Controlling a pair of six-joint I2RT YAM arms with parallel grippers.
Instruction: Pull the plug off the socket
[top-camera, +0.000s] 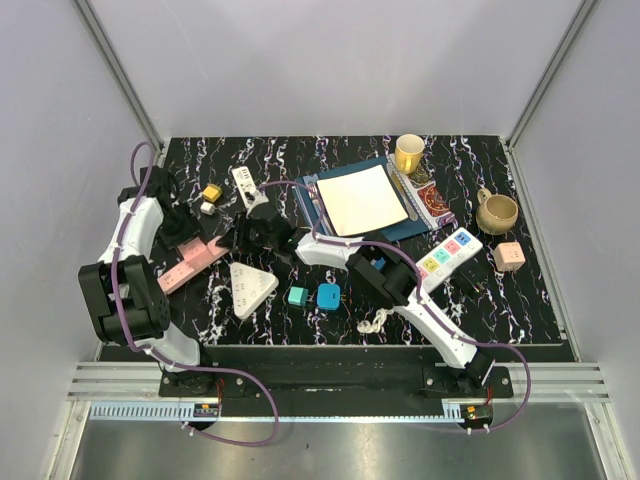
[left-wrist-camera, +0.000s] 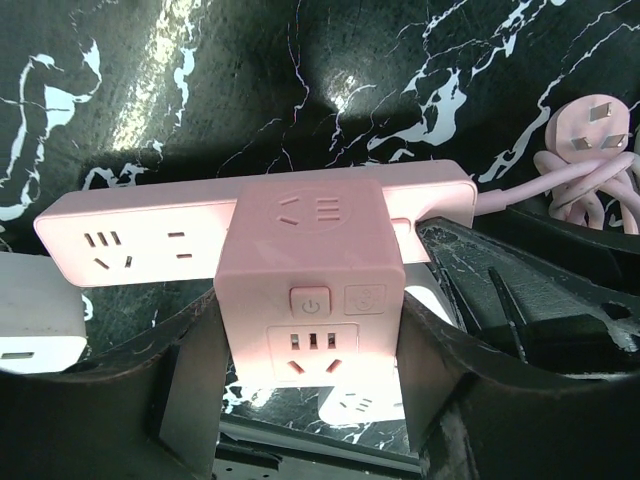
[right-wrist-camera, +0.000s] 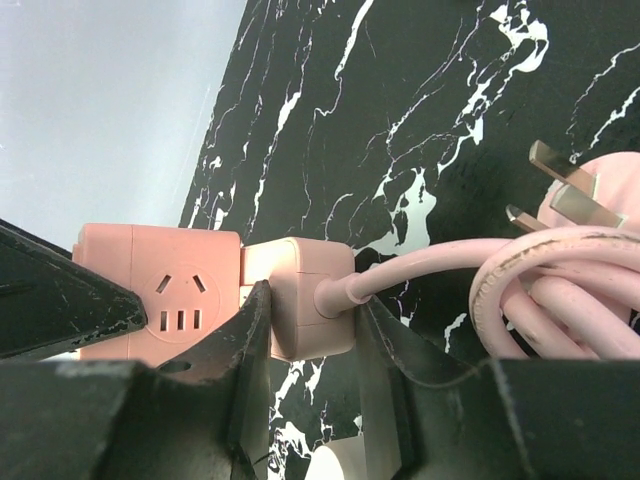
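The left gripper (left-wrist-camera: 312, 335) stands about half open, because it has the pink cube adapter (left-wrist-camera: 312, 250) between its jaws: one finger (left-wrist-camera: 190, 380) lies against the left side of the cube and the other against the right side. The cube is the plug of this task. It sits directly in front of this gripper, pushed into the pink power strip (left-wrist-camera: 130, 240), which runs across just beyond the fingertips and lies flat on the worktop (left-wrist-camera: 200, 90). I judge that the grip is taken on the two flat sides so that the cube can be drawn straight out, without twisting the pins.

The right gripper (right-wrist-camera: 312, 320) is almost closed, and it pinches the narrow end of the same strip, at the place where the cable (right-wrist-camera: 430, 270) leaves it. The cube is just to the left of its jaws, close to the left finger but, as far as I can tell, not touched by it. To the right of this gripper the cable makes a loose coil, with its own pronged plug (right-wrist-camera: 560, 195) resting on top. This hold seems to serve as an anchor: the strip looks light and would likely follow the cube if nothing held it down. The cube looks seated in the strip, so the pull is not yet done
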